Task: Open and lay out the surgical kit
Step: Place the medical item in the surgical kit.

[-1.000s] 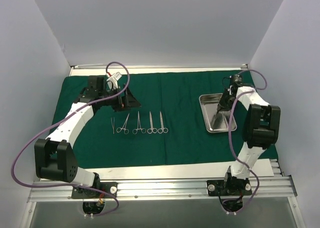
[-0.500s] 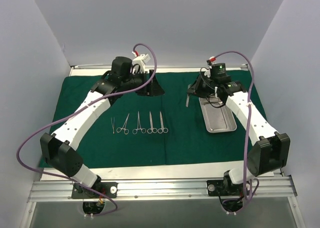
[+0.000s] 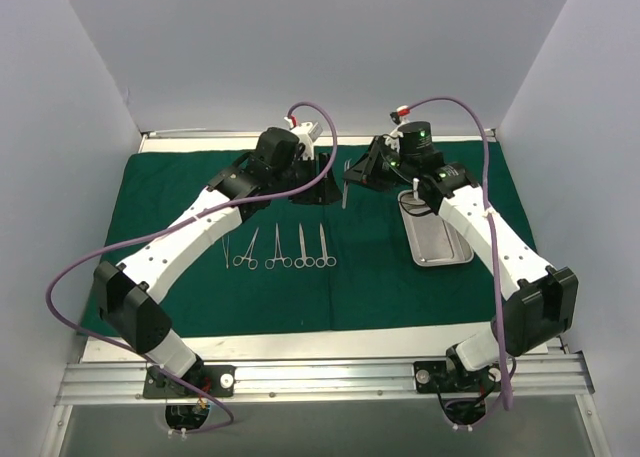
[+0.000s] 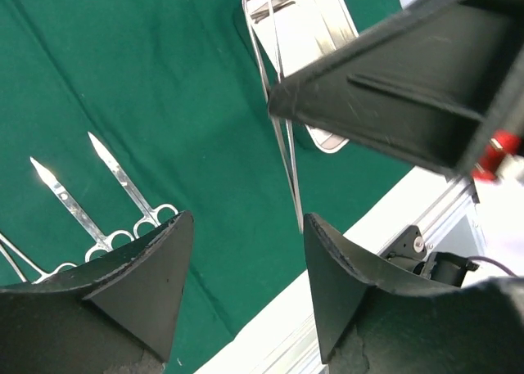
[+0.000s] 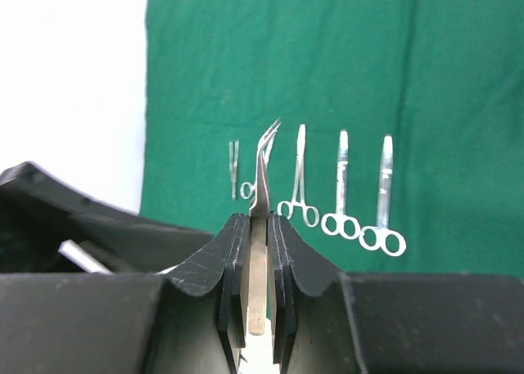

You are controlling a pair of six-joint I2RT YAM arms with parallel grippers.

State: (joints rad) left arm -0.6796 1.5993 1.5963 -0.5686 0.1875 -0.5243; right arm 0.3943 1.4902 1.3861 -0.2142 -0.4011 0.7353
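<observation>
The dark green drape (image 3: 370,277) lies spread over the table. Several slim silver ring-handled instruments (image 3: 277,248) lie in a row on it, also seen in the right wrist view (image 5: 340,196). The steel tray (image 3: 440,239) sits on the right. My right gripper (image 3: 358,172) is shut on a pair of silver tweezers (image 5: 260,251), held in the air above the back middle of the drape. My left gripper (image 3: 322,180) is right beside it, open. In the left wrist view the tweezers (image 4: 282,137) hang down to the inner edge of its right finger (image 4: 327,259), unclamped.
White walls close in the back and both sides. A pale table strip and metal rail (image 3: 330,372) run along the near edge, where both arm bases are bolted. Purple cables (image 3: 70,277) loop off both arms.
Both arms swung in to the back middle. The right gripper carried the tweezers left from the tray. The left gripper moved right to meet them and its jaws narrowed.
</observation>
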